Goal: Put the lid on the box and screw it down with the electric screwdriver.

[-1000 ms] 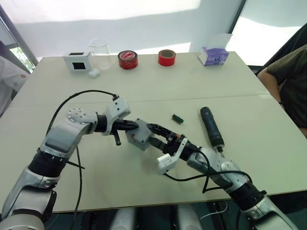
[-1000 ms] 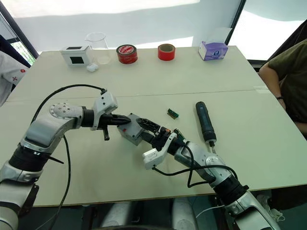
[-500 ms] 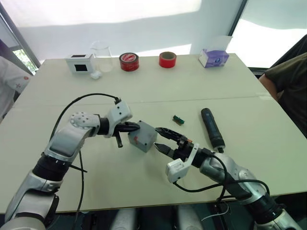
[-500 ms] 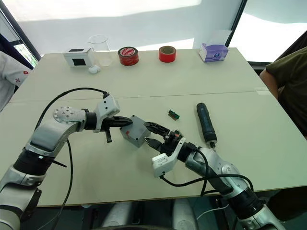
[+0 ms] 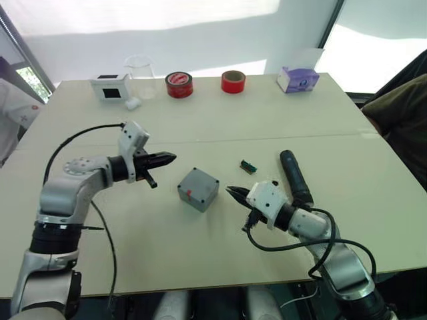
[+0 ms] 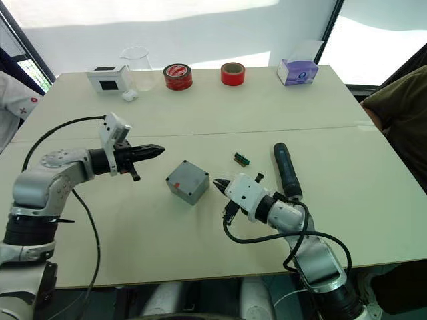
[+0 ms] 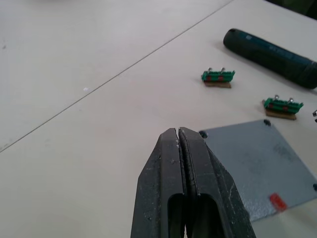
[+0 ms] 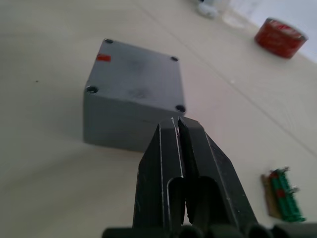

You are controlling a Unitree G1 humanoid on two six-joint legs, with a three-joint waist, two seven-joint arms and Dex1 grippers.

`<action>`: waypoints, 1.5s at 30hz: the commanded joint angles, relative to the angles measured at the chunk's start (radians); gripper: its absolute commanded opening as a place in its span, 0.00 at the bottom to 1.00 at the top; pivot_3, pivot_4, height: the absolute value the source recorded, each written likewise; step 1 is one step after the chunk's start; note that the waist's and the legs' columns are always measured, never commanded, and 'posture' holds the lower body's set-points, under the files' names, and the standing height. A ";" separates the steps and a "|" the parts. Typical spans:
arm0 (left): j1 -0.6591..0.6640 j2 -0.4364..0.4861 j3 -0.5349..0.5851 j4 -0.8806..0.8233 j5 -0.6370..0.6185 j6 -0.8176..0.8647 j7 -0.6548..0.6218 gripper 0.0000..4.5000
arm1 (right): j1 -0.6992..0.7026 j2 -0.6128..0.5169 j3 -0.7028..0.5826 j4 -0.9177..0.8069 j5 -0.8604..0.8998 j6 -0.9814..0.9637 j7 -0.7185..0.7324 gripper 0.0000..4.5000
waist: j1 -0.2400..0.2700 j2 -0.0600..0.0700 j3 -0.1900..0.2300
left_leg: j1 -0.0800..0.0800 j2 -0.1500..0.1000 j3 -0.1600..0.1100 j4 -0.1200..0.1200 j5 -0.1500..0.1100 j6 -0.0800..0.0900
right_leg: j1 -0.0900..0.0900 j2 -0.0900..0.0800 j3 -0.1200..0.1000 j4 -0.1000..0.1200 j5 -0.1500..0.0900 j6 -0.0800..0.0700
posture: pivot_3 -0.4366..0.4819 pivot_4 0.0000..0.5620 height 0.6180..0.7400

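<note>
Beige table (image 5: pixel 220 260) has the box (image 5: pixel 198 189) sitting mid-table with the lid (image 8: pixel 136 74) seemingly on already, both grippers (left (image 5: pixel 169 158), right (image 5: pixel 231 192)) pinched closed and empty, so screwing's left, electric screwdriver (image 5: pixel 294 177) untouched nearby.

Both arms are built of silver-grey metal segments joined by black collars. The left arm has a round silver joint cap ringed with small screws, behind its tool. A black cable arcs in a loop from that arm to a white boxy module mounted just behind the left tool (image 5: pixel 165 159). The right tool (image 5: pixel 234 194) has a similar white rounded module behind it, with a black cable looping beneath. Each tool ends in two black tapered fingers (image 7: pixel 174 163), scuffed and hollowed near the base.
</note>
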 commanded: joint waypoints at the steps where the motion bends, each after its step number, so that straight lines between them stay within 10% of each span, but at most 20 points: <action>1: 0.007 0.020 -0.046 0.025 0.051 -0.059 -0.017 0.00 | -0.048 0.014 0.028 -0.042 0.070 0.149 0.025 0.01 | 0.003 0.000 0.000 | 0.000 0.000 0.000 0.000 0.000 0.000 | 0.000 0.000 0.000 0.000 0.000 0.000 | 0.48 0.27 1.00; 9: 0.059 -0.015 -0.190 0.023 0.121 -0.151 -0.059 0.00 | -0.162 0.031 0.107 0.060 0.040 0.219 0.000 0.01 | -0.001 0.000 0.000 | -0.001 -0.001 0.000 0.000 0.000 0.000 | -0.001 -0.001 0.000 0.000 0.000 0.000 | 0.48 0.27 1.00; 31: 0.205 0.005 -0.109 -0.161 0.016 -0.013 -0.036 0.00 | -0.238 0.059 0.102 0.137 0.042 0.221 -0.035 0.01 | -0.002 0.000 0.000 | -0.012 -0.001 0.000 0.000 0.000 -0.001 | -0.013 -0.001 0.000 0.001 0.000 0.000 | 0.48 0.27 1.00; 40: 0.111 0.131 0.111 -0.164 -0.203 0.147 -0.125 0.00 | -0.149 0.003 -0.317 -0.132 0.318 0.462 -0.013 0.01 | 0.001 0.000 0.000 | -0.015 -0.001 -0.001 0.000 0.000 -0.001 | -0.015 -0.001 -0.001 0.001 0.001 0.000 | 0.48 0.27 1.00; 45: 0.057 0.205 0.058 -0.277 -0.274 0.206 -0.197 0.00 | -0.079 -0.051 -0.462 -0.149 0.403 0.513 -0.004 0.06 | 0.000 0.000 0.000 | -0.015 -0.001 -0.001 0.000 0.000 -0.001 | -0.014 -0.001 -0.001 0.000 0.001 0.000 | 0.48 0.27 1.00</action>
